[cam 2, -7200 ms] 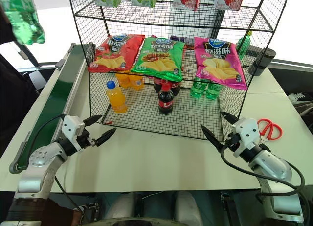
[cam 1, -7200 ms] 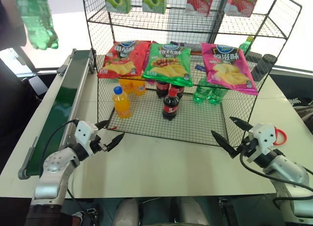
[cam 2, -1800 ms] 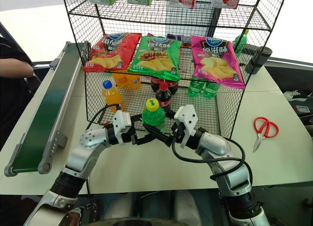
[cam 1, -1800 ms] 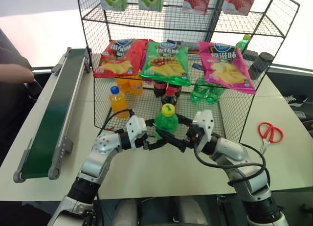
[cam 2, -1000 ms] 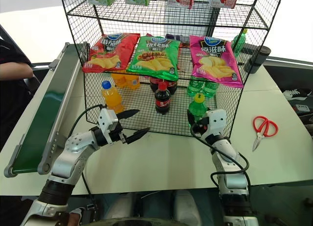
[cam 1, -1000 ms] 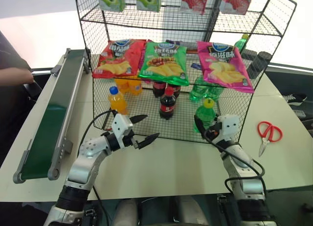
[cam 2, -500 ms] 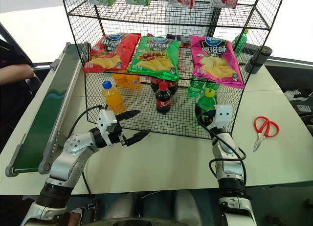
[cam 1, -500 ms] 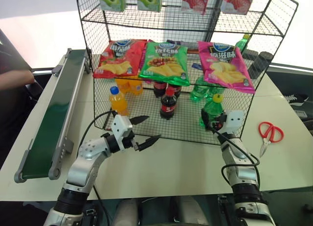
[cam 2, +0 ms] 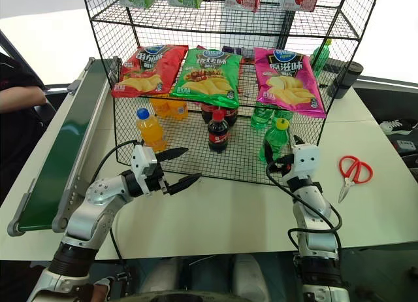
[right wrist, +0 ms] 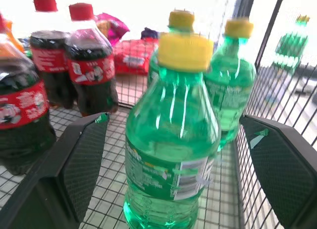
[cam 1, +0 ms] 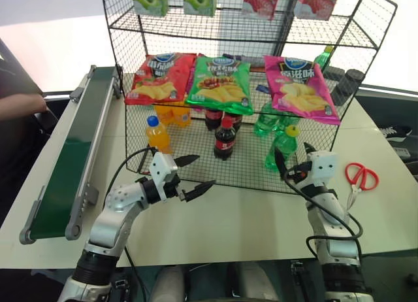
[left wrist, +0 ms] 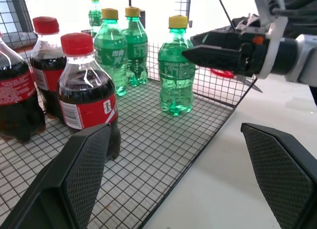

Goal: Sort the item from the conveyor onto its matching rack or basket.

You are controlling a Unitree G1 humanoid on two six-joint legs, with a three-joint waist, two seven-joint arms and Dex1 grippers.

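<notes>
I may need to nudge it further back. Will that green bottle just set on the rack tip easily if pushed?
Probably. The green bottle is tall with a narrow base on wire rack mesh, so high pushes may topple it. Its smooth plastic looks slippery.

The green soda bottle (cam 1: 283, 148) stands upright on the bottom tier of the black wire rack (cam 1: 196, 159), just in front of two other green bottles (cam 1: 269, 121), with the cola bottles (cam 1: 223, 137) to its left. The right claw (cam 1: 292, 163) sits just before it with fingers spread, apart from the bottle. The left claw (cam 1: 195, 173) hovers open over the bench (cam 1: 241, 217) near the rack's front edge, and the conveyor (cam 1: 68, 159) runs along the bench's left side.
</notes>
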